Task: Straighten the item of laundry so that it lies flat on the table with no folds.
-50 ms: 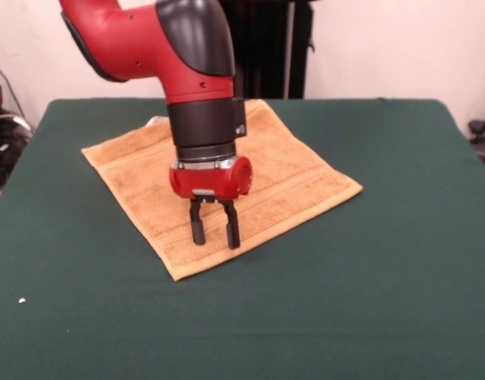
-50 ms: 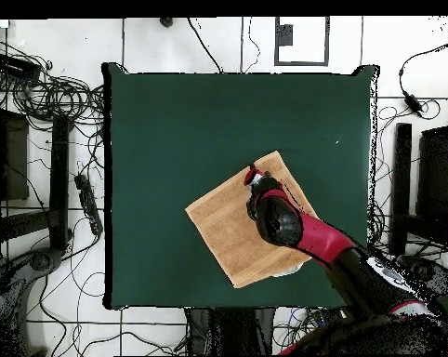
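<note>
Red/blk arm, blk wrist cylinder, red end cap, two blk fingers.

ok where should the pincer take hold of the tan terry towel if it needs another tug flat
Probably a free corner, such as the golden-tan terry towel's front corner, from straight above. It lies nearly flat on the dark green table, so only thin edges offer pinchable cloth. The open pincer hangs above that end.

Golden-tan terry towel (nubby, matt), felt-like green table, glossy plastic pincer

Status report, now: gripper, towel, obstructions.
Gripper open, empty, low over towel's front part. Towel spread flat on table, no folds showing. Nothing in the way.
</note>
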